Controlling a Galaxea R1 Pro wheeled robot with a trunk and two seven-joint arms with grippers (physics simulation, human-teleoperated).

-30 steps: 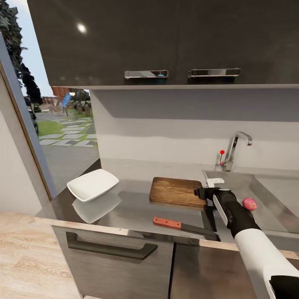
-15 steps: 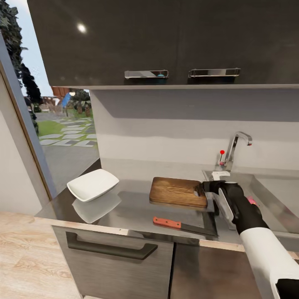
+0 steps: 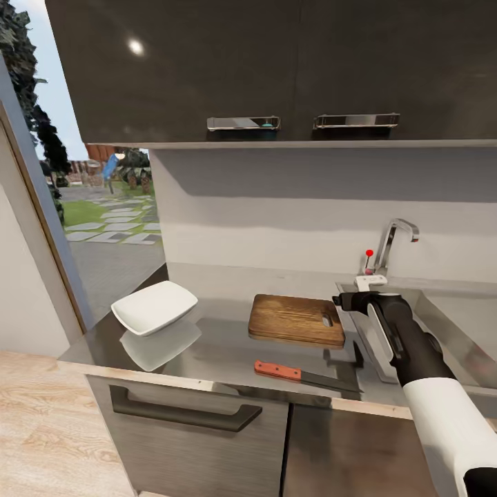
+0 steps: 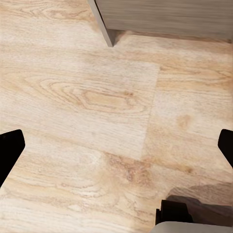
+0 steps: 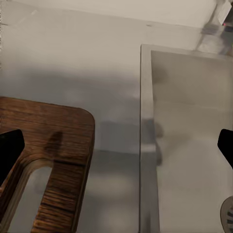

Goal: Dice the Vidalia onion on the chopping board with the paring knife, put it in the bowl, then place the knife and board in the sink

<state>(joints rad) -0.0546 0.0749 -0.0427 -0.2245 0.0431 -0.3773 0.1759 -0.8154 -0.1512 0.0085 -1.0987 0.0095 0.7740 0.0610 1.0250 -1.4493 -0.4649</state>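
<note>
My right gripper (image 3: 359,293) is hanging at the right of centre in the head view, over the far-left corner of the sink (image 3: 452,324), with my black-and-white forearm running down to the lower right corner of the frame. In the right wrist view my two fingertips (image 5: 10,148) are showing at opposite edges, spread wide with nothing between them; the same goes for my left gripper (image 4: 116,145), whose dark tips are sitting far apart over the pale wooden floor (image 4: 97,97).

The chopping board (image 3: 297,319) is lying flat just left of my right wrist in the head view, its slot handle hole at the end nearest the sink. In the right wrist view that slotted end is filling the lower left, and the basin rim is running down the middle. The paring knife (image 3: 304,375) is resting below the board, near the front edge of the countertop (image 3: 221,345), orange handle to the left and dark blade pointing right. The bowl (image 3: 154,306) is sitting well apart at centre left. The tap (image 3: 388,250) is standing behind the sink at the right. My arm is covering much of the basin, so I cannot tell where the onion is lying.
</note>
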